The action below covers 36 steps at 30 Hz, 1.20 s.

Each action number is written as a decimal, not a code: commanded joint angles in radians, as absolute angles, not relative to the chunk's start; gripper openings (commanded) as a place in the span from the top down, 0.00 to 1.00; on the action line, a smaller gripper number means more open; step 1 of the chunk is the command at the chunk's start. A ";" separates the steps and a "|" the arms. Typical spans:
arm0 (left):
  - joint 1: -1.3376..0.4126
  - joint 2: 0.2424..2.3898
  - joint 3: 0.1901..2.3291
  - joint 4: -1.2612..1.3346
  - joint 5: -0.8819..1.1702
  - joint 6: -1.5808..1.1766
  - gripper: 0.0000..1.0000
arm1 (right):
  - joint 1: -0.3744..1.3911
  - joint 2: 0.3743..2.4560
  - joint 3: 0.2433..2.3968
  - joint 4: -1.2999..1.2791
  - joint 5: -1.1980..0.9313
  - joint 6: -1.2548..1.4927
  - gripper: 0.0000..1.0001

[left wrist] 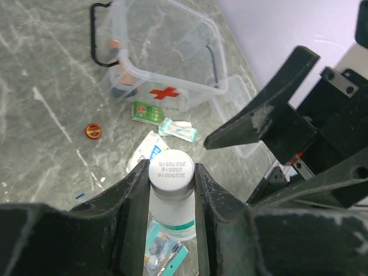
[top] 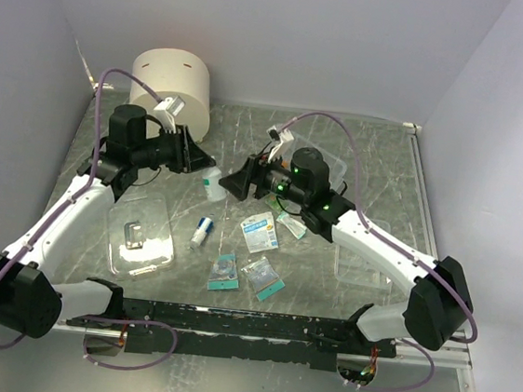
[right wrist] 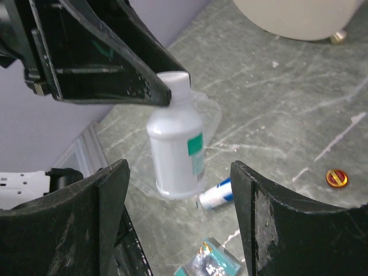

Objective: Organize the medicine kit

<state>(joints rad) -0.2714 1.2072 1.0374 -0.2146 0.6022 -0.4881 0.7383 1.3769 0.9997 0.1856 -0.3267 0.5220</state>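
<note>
The left fingers (left wrist: 172, 172) pinch the white bottle (right wrist: 175, 149) by its cap and hold it up off the worktop (top: 387, 162), likely so it can go into the medicine kit (left wrist: 184, 95). The kit sits open at the back, just right of centre. The right fingers (right wrist: 178, 167) are wide apart and hold nothing. They are just beside the bottle, maybe to take it. The right arm is between the bottle and the kit. Packets (top: 260, 230) and a small tube (top: 202, 232) lie below.
</note>
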 commanded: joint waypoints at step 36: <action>-0.277 1.116 1.216 -0.430 0.413 -0.415 0.01 | 0.748 1.374 1.009 0.198 -0.170 0.539 0.67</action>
<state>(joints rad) -0.2722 1.1793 1.1694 -0.3195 0.6018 -0.4694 0.7612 1.4509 1.0176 0.2398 -0.3256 0.5503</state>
